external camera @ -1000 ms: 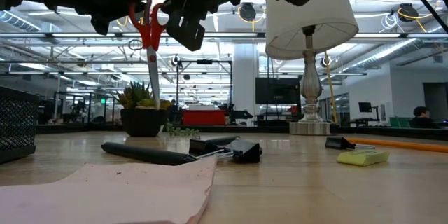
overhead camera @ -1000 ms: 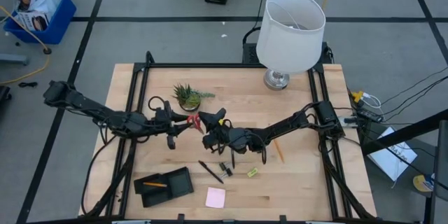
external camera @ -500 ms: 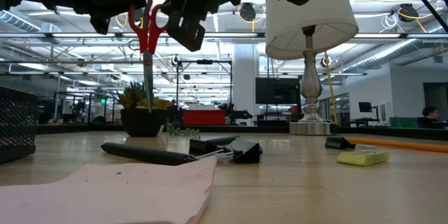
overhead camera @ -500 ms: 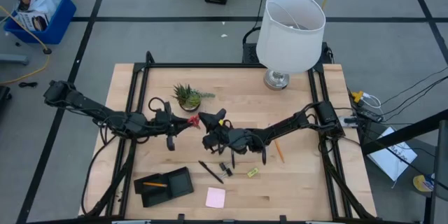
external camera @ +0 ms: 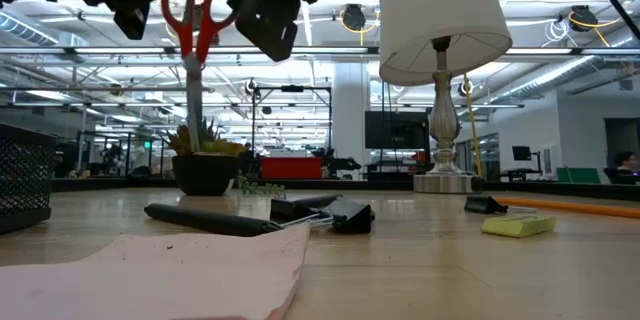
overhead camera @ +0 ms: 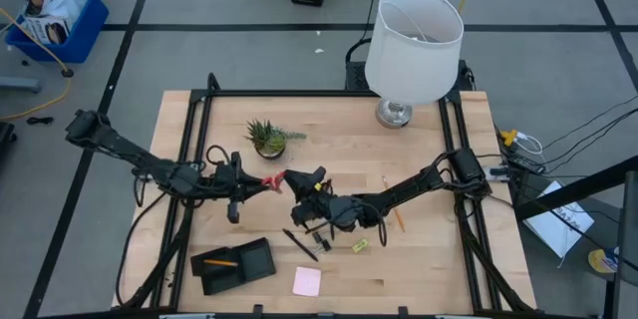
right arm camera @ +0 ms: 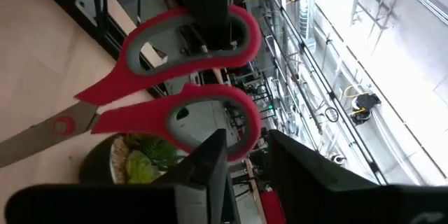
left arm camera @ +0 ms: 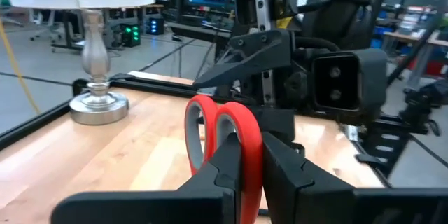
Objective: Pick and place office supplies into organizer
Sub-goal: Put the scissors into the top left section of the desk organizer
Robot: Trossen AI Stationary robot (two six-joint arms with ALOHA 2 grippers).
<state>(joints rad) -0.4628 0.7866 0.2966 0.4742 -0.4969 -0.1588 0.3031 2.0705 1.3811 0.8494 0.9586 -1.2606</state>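
Your table (overhead camera: 429,259) carries the lamp (overhead camera: 412,40), plant (overhead camera: 267,138) and tray (overhead camera: 234,264) at the front left. Your left gripper (overhead camera: 261,185) is clamped on the scissors (external camera: 193,15), held above mid-table with blades hanging down. Your right gripper (overhead camera: 295,181) sits just beside the handles, its fingers parted, gripping nothing.

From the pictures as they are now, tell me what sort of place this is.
Probably a large open lab or industrial workspace. The wooden table stands on a grey floor marked with dark tape lines, and the low view shows exposed ceiling trusses and monitors at distant workstations.
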